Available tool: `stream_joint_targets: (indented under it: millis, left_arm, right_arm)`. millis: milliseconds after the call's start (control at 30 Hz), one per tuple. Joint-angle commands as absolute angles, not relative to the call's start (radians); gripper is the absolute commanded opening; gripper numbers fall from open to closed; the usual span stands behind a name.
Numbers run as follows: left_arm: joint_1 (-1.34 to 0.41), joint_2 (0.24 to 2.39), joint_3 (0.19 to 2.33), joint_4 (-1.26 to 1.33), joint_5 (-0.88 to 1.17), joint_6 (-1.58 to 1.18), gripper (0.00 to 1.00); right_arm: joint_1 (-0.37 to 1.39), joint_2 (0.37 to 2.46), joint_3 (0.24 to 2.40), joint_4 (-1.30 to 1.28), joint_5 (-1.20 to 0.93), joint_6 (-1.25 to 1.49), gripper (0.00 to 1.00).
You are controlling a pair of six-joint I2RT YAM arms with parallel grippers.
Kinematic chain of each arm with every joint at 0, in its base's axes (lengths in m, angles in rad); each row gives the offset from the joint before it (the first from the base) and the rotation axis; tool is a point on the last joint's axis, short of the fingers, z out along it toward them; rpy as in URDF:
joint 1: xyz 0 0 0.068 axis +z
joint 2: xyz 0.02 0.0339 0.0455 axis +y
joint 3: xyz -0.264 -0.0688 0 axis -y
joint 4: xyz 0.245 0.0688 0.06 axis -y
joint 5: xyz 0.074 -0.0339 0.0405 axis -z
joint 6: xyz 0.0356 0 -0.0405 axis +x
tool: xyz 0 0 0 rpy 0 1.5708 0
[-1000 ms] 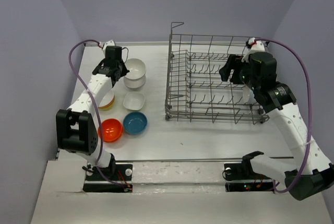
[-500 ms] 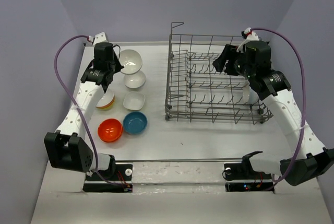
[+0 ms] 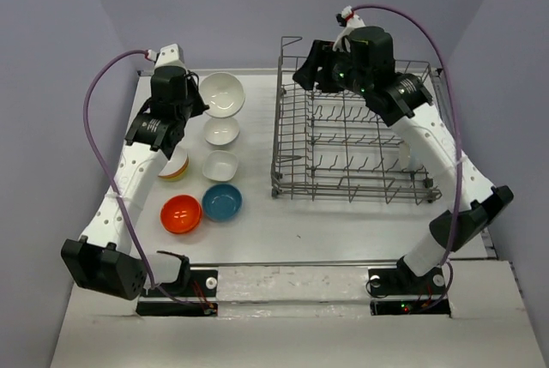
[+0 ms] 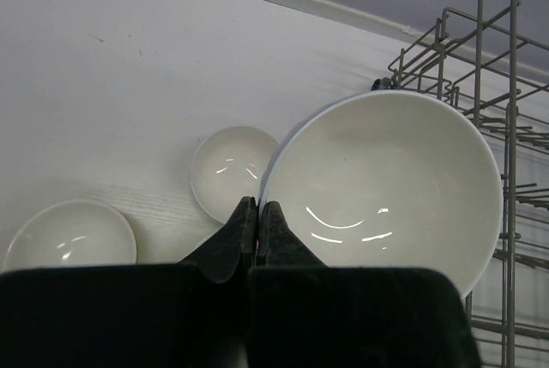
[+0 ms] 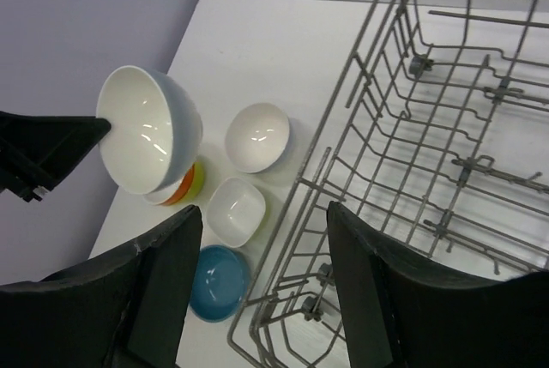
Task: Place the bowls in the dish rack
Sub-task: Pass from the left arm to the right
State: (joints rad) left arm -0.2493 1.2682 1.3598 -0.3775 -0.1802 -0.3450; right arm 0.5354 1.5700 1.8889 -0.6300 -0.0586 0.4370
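The left gripper (image 4: 257,207) has its jaws pressed onto the rim of a big white bowl (image 4: 386,188), held tilted above the table (image 3: 292,226), left of the dish rack (image 3: 352,141). Below it sit a small round bowl (image 3: 222,131), a square bowl (image 3: 220,165), a blue bowl (image 3: 222,202) and an orange bowl (image 3: 181,214). The right gripper (image 5: 264,214), jaws spread around nothing, hangs over the rack's far left corner. The left arm (image 3: 129,171) reaches along the table's left side. The right arm (image 3: 429,136) arches over the rack.

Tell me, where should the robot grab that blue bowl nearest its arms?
Probably by its rim, from above. The blue bowl sits upright, mouth open, so one tool finger can go inside the wall, one outside. The side facing the dish rack looks freest; the orange-red bowl crowds the other.
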Motion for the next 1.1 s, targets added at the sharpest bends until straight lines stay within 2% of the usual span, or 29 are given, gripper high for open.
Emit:
stream_joint_targets:
  millis: [0, 367, 1067]
  left_arm:
    - [-0.275, 1.213, 1.433, -0.354, -0.176, -0.331, 0.0]
    - [-0.368, 1.206, 1.479, -0.403, -0.25, -0.307, 0.0]
    - [-0.433, 1.226, 1.497, -0.416, -0.285, -0.311, 0.0]
  right_arm:
    - [0.598, 1.658, 2.058, -0.705, 0.055, 0.411, 0.66]
    - [0.746, 1.907, 2.371, -0.828, 0.265, 0.353, 0.63]
    - [0.857, 1.963, 2.359, -0.825, 0.362, 0.33, 0.57]
